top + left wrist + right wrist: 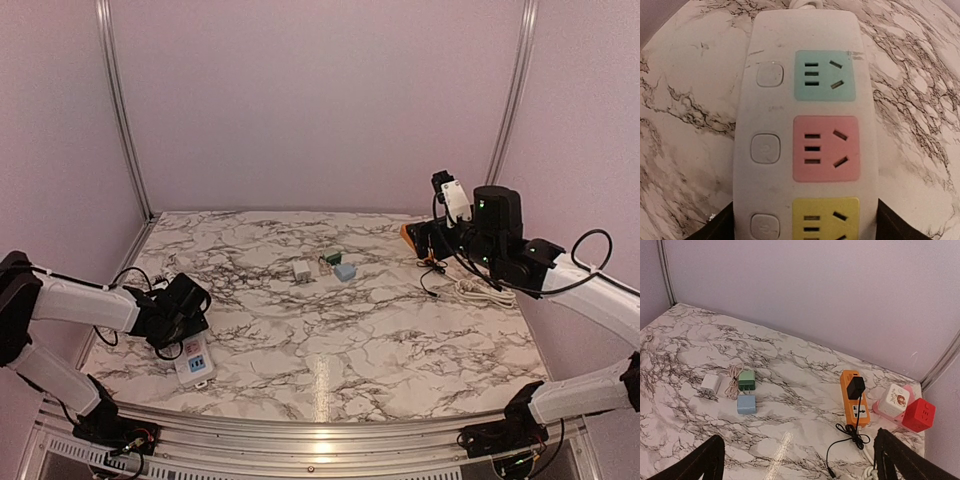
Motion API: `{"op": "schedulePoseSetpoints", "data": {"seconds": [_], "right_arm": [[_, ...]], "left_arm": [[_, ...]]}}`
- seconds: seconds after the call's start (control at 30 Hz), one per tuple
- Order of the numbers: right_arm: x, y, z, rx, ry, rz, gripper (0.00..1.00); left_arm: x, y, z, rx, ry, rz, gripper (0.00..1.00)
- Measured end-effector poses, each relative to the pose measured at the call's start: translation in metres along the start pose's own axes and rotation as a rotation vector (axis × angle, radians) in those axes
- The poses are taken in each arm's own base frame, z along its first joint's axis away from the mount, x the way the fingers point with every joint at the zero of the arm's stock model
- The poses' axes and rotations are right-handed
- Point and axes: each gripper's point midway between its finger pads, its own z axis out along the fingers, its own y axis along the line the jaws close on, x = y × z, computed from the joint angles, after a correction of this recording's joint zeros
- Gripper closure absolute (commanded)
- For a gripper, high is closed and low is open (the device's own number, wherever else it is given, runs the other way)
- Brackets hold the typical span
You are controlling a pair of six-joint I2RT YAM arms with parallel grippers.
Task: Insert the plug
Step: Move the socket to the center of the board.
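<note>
Power strip — between left fingers

Marble counter: contents.
We record a white power strip near left; white charger, green charger, blue charger centre; orange power strip, cube sockets far right.
</note>
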Motion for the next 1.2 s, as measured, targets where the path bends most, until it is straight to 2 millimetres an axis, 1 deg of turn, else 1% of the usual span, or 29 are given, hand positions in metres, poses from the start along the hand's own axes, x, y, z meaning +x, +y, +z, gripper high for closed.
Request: {"op": "schedulePoseSetpoints", "data": {"seconds": [0.2, 0.3, 0.43, 0.57, 0.7, 0.8, 0.9, 1.0, 1.13, 1.2], "right_arm": [[0.000, 0.003, 0.000, -0.015, 0.002, 0.023, 0.02], [0.001, 0.004, 0.000, -0.021, 0.002, 0.029, 0.02], [0.002, 0.007, 0.001, -0.037, 0.007, 0.028, 0.02], [0.014, 0.014, 0.011, -0.064, 0.049, 0.020, 0.02], [0.039, 0.028, 0.029, -0.110, 0.130, 0.005, 0.02], [0.059, 0.041, 0.048, -0.147, 0.205, -0.009, 0.03], [0.076, 0.053, 0.068, -0.178, 0.267, -0.029, 0.07], [0.089, 0.063, 0.087, -0.203, 0.319, -0.053, 0.09], [0.103, 0.074, 0.114, -0.226, 0.373, -0.086, 0.16], [0.111, 0.079, 0.132, -0.232, 0.405, -0.099, 0.18]], "left_arm": [[0.009, -0.048, 0.001, 0.069, -0.015, 0.080, 0.24], [0.013, -0.067, 0.002, 0.089, -0.027, 0.144, 0.24], [0.018, -0.087, 0.002, 0.110, -0.043, 0.237, 0.24], [0.025, -0.101, 0.002, 0.121, -0.052, 0.325, 0.23], [0.027, -0.108, 0.002, 0.121, -0.061, 0.352, 0.22], [0.026, -0.114, 0.003, 0.125, -0.062, 0.350, 0.21], [0.026, -0.124, 0.004, 0.137, -0.062, 0.350, 0.21], [0.027, -0.135, 0.005, 0.154, -0.066, 0.366, 0.21], [0.031, -0.144, 0.004, 0.168, -0.073, 0.404, 0.21], [0.032, -0.148, 0.004, 0.175, -0.076, 0.419, 0.21]]}}
